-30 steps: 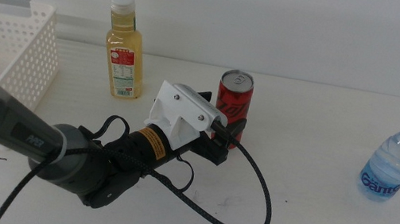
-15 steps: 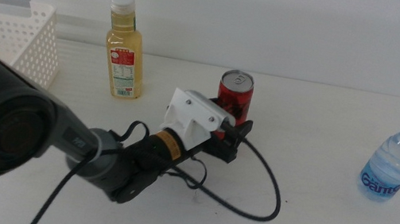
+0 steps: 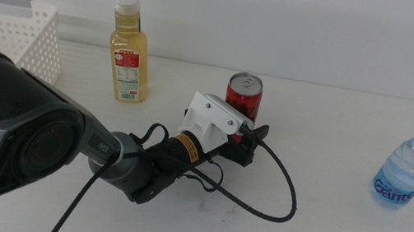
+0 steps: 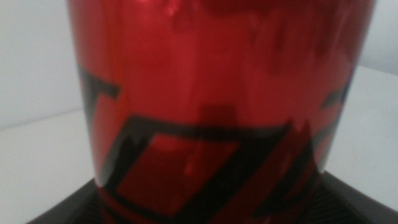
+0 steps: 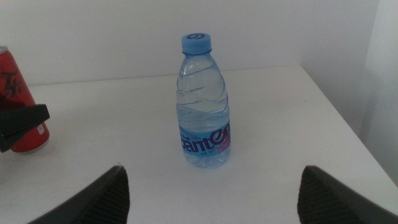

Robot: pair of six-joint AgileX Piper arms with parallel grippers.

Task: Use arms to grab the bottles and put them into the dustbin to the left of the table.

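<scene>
Two dark jaws of the left pincer (image 3: 247, 139) stand open around the upright red can (image 3: 243, 98).

plain white wall (image 3: 329, 27) behind, even soft light, faint shadows, no strong glare

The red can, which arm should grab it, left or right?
Left. Its end effector already sits around the red can. The right end effector is open, facing the water bottle instead.

Two bottles (image 3: 130, 50) (image 3: 407, 168), one can (image 3: 243, 97), one basket (image 3: 15, 40).
</scene>
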